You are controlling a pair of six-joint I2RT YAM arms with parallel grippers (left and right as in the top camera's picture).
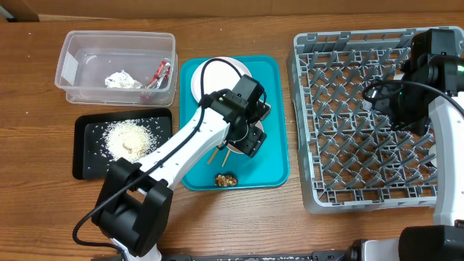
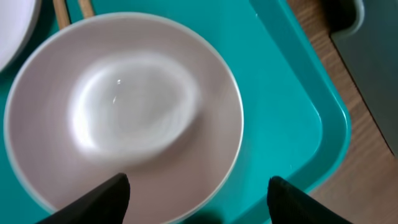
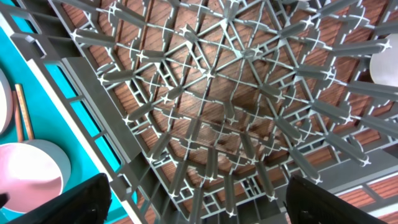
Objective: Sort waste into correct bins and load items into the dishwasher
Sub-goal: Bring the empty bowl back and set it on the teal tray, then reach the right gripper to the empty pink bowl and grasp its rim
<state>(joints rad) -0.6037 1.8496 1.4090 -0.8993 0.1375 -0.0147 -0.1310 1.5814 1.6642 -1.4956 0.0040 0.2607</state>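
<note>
**Pale bowl below the open left gripper: stiff, slick, best taken at the rim**

Left wrist view: the left gripper (image 2: 196,200) is spread wide and holds nothing. A shallow pale bowl (image 2: 124,112) lies directly beneath it on the teal tray (image 2: 280,106). One fingertip is over the bowl's near edge and the other is outside the rim, above bare tray. The bowl is judged light, rigid, smooth enough to slip, and breakable if dropped. A pinch across the near rim is therefore judged the surest hold. The chopsticks (image 2: 61,9) lie just beyond the bowl's far side.

Overhead view: the bowl is largely hidden under the hand. The dish rack (image 1: 362,167) stands well away to the hand's right.

Right wrist view: the right gripper (image 3: 202,202) is spread wide and empty, with the rack's pegs directly below it.
</note>
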